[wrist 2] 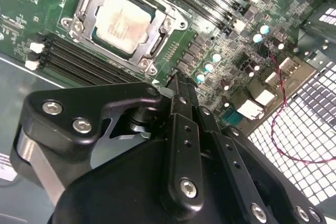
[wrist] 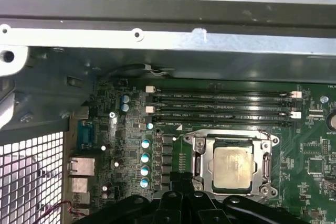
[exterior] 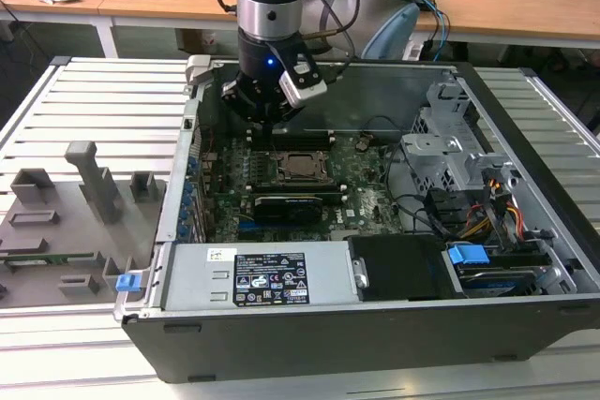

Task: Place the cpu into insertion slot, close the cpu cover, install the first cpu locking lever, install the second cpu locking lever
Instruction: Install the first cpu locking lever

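Observation:
The cpu (exterior: 302,166) (wrist 2: 123,20) (wrist: 234,166), a square chip with a silvery top, sits in the insertion slot (wrist 2: 156,50) on the green board. The cpu cover (wrist 2: 83,4) (wrist: 199,157), a thin metal frame, lies flat around it in both wrist views. My gripper (exterior: 271,123) (wrist 2: 178,83) (wrist: 184,184) hangs shut above the board, beside the socket toward the case's rear wall, with nothing between its fingers. It touches neither the chip nor the frame. Whether the locking levers are latched cannot be made out.
Long black memory slots (wrist: 223,104) run next to the socket. A black card with heatsink (exterior: 292,201) lies in front of it. A power supply (exterior: 267,278), a drive cage (exterior: 450,142) and loose cables (exterior: 502,217) crowd the case. Grey fixtures (exterior: 84,185) stand on the exterior view's left.

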